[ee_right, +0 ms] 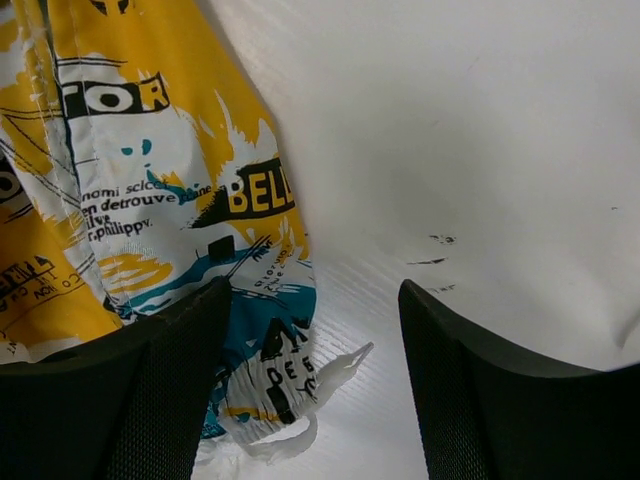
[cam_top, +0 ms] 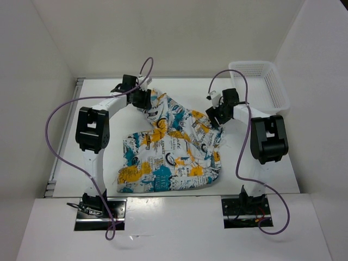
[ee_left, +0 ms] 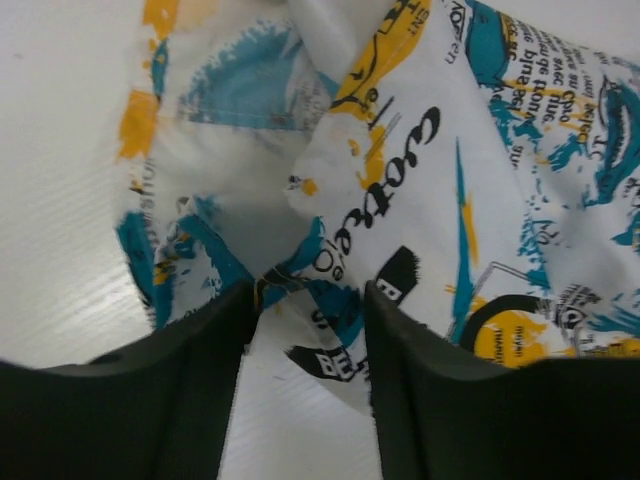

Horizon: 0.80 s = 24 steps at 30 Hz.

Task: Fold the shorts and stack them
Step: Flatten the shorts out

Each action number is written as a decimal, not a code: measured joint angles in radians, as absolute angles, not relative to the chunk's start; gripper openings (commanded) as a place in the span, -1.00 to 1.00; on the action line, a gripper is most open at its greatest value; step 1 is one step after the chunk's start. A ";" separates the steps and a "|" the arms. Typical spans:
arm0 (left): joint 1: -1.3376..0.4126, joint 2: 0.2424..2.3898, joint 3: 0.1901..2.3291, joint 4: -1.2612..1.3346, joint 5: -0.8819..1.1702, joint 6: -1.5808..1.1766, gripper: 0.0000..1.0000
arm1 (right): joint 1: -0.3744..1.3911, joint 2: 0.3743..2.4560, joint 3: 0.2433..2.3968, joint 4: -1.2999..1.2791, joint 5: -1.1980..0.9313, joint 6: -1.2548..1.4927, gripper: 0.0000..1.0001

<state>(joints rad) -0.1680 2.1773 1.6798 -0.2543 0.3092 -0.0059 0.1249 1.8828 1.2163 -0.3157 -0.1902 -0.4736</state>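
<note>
The shorts (cam_top: 174, 152) lie crumpled and partly spread in the middle of the white table, printed in teal, orange-yellow and black. My left gripper (cam_top: 142, 102) is at their far left corner. In the left wrist view it (ee_left: 308, 295) is open, low over the table, with a fabric edge (ee_left: 340, 290) lying between the fingers. My right gripper (cam_top: 213, 118) is at the shorts' right edge. In the right wrist view it (ee_right: 315, 295) is open, with a gathered corner of the shorts (ee_right: 270, 370) and a white drawstring (ee_right: 340, 365) between the fingers, close to the left one.
A white plastic mesh basket (cam_top: 278, 93) stands at the back right corner. White walls enclose the table (cam_top: 261, 174) on the left, back and right. Purple cables loop off both arms.
</note>
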 measured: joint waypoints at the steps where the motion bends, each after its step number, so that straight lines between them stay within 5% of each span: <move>1: -0.170 2.178 1.679 -0.263 0.318 -0.005 -0.35 | 0.125 1.883 1.217 -0.325 -0.193 -0.484 0.43; 6: -0.179 2.177 1.676 -0.272 0.332 -0.006 -1.00 | 0.125 1.882 1.248 -0.387 -0.207 -0.553 0.41; 15: -0.171 2.117 1.641 -0.349 0.287 -0.004 -1.00 | 0.151 1.826 1.282 -0.502 -0.284 -0.647 0.43; 24: -0.156 1.723 1.311 -0.422 0.146 -0.004 -0.98 | 0.332 1.792 1.098 -0.411 -0.120 -0.680 0.38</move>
<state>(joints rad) -0.1562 1.7229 1.3106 -0.4225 0.1463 -0.0036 0.3325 1.7920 1.0977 -0.4110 -0.1204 -0.6800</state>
